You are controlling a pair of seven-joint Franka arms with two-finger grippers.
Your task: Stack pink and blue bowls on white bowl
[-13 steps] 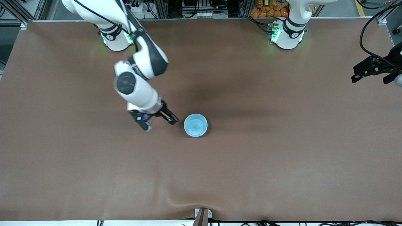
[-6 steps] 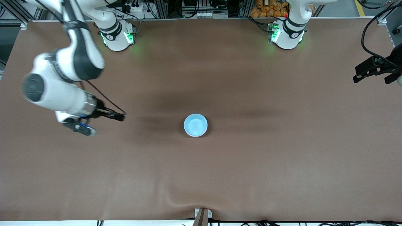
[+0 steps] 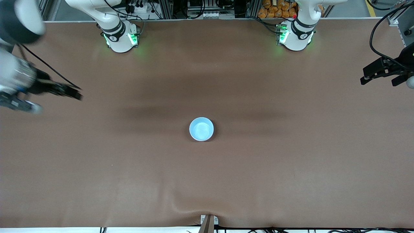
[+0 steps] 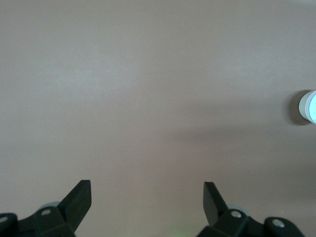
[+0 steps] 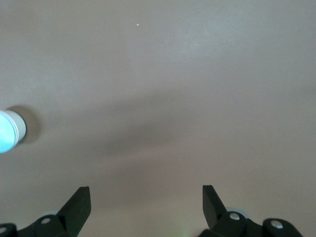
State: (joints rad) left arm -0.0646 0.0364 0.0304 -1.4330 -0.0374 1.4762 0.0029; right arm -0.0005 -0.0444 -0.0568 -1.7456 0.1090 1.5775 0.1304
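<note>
Near the middle of the brown worktop (image 3: 291,168) sits the blue bowl (image 3: 201,129), upright and mouth up. It is the top of a stack: from above only the sky-blue inside shows, while the right wrist view catches a white wall (image 5: 19,129) under the blue rim at the frame's edge, and the left wrist view shows the same stack (image 4: 309,106) as a pale-rimmed round at its edge. Whether a pink bowl lies between them cannot be told.

Well apart from the blue bowl, over the worktop toward the right arm's end, hangs the right tool (image 3: 48,97). Its two dark fingers (image 5: 79,202) stand wide apart with nothing between them, only bare brown surface below.

Farther from the blue bowl, toward the left arm's end of the worktop, the left tool (image 3: 385,72) waits in the air. Its fingers (image 4: 79,200) are likewise spread wide and hold nothing.
</note>
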